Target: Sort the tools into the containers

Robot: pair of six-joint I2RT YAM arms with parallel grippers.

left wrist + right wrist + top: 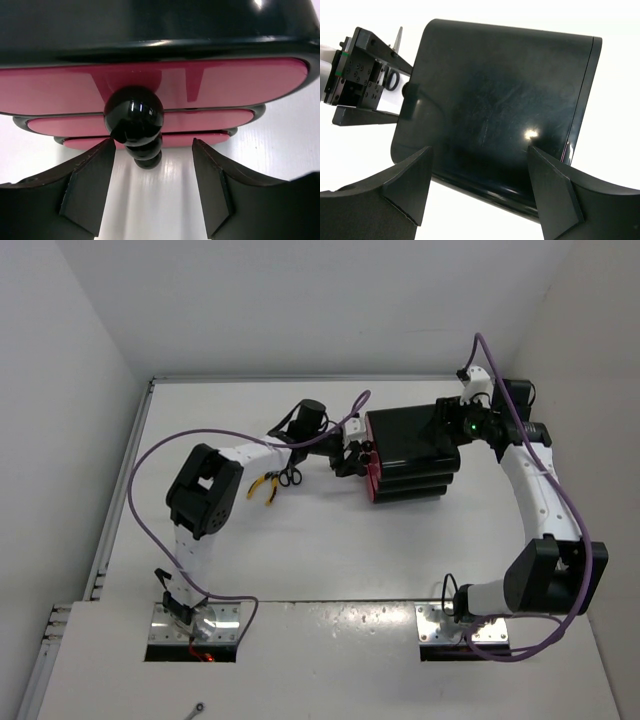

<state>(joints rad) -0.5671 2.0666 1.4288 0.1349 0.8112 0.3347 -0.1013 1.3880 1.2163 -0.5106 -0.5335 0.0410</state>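
The glossy black drawer box (412, 452) stands at mid-table, its pink drawer fronts (373, 482) facing left. My left gripper (356, 460) is open right in front of them. In the left wrist view its fingers (95, 175) stand either side of the stacked black knobs (134, 116) without touching them, before three pink drawers (225, 85). My right gripper (466, 426) is open over the box's right end; its fingers (410, 185) straddle the black top (495, 95). Yellow-handled pliers (262, 487) and black-handled scissors (290, 477) lie under the left arm. The screwdriver is out of view.
White walls close the table on the left, back and right. A purple cable loops over the left arm (205, 490). The right arm (540, 500) curves along the right side. A small metal object (196, 707) lies on the near shelf.
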